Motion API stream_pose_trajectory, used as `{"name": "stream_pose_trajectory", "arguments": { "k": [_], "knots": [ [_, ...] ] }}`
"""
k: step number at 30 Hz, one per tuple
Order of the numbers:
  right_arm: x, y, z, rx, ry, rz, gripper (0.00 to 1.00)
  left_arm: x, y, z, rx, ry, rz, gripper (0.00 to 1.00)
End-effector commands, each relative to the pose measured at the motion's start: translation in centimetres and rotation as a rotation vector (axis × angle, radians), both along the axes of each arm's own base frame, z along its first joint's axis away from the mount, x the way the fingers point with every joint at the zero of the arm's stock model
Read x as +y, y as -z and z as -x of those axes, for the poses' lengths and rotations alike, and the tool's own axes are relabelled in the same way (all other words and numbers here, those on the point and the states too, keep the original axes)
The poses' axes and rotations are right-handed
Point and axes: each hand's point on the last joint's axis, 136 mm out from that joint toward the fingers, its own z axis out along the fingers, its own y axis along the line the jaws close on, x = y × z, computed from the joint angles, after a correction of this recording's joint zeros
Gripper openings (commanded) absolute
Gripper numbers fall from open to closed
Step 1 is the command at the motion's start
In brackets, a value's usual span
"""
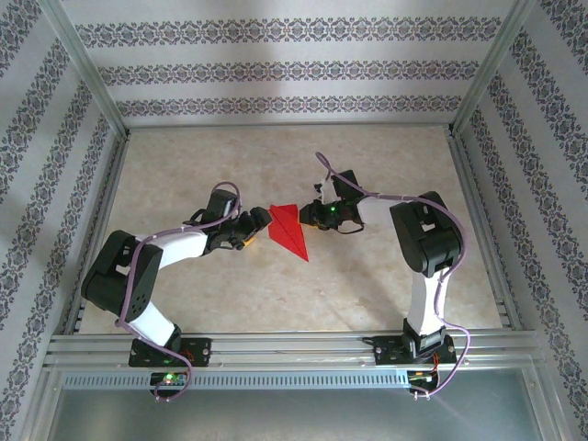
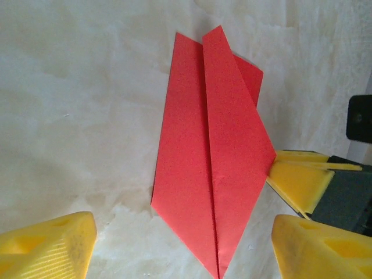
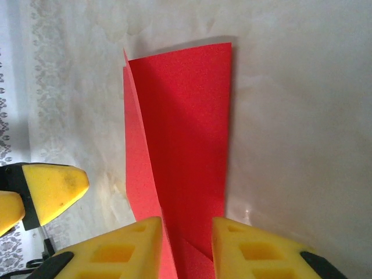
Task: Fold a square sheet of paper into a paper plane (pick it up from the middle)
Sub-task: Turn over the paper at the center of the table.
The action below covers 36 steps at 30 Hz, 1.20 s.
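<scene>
Paper plane (image 1: 288, 231), a red creased dart, is lying mid-table (image 1: 367, 276) between the arms. The right gripper (image 3: 187, 224) is closing on its side edge, while the left gripper (image 2: 183, 220) is hovering with jaws wide apart. Folding is seemingly nearing completion, with the next move likely calling for a pressed wing crease.

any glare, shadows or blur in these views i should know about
Top external: even light, a brighter patch on the back wall, the paper plane small but crisp. Left wrist: creases sharp, table washed pale, left gripper slightly soft at the bottom edge. Right wrist: a raised fold shades the paper plane darker; right gripper slightly soft.
</scene>
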Motion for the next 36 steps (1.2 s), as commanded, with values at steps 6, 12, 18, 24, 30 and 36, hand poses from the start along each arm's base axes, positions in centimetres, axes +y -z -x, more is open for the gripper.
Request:
{"name": "stream_pose_trajectory", "arguments": {
  "k": [6,12,18,24,30,36],
  "knots": [
    [1.6,0.2,0.1,-0.007,-0.074,-0.038,0.24,0.1,-1.5,-0.4,-0.068,-0.004,-0.008,0.94],
    [2.2,-0.8,-0.1,-0.03,-0.1,-0.073,0.12,-0.5,-2.4,-0.4,-0.098,0.034,0.021,0.98],
    [2.6,-6.1,-0.4,-0.121,-0.12,-0.192,0.05,-2.2,-6.0,-0.4,-0.22,0.131,0.1,1.0],
    [2.8,-11.6,-0.2,-0.157,-0.108,-0.331,0.04,-3.7,-10.3,-0.7,-0.358,0.172,0.237,1.0],
    [3.0,-15.5,-0.3,-0.16,-0.061,-0.445,0.04,-6.2,-13.6,-0.7,-0.457,0.225,0.355,0.97],
    [3.1,-17.0,-0.3,-0.131,-0.034,-0.509,0.04,-7.3,-15.0,-0.9,-0.508,0.249,0.424,0.82]
  ]
}}
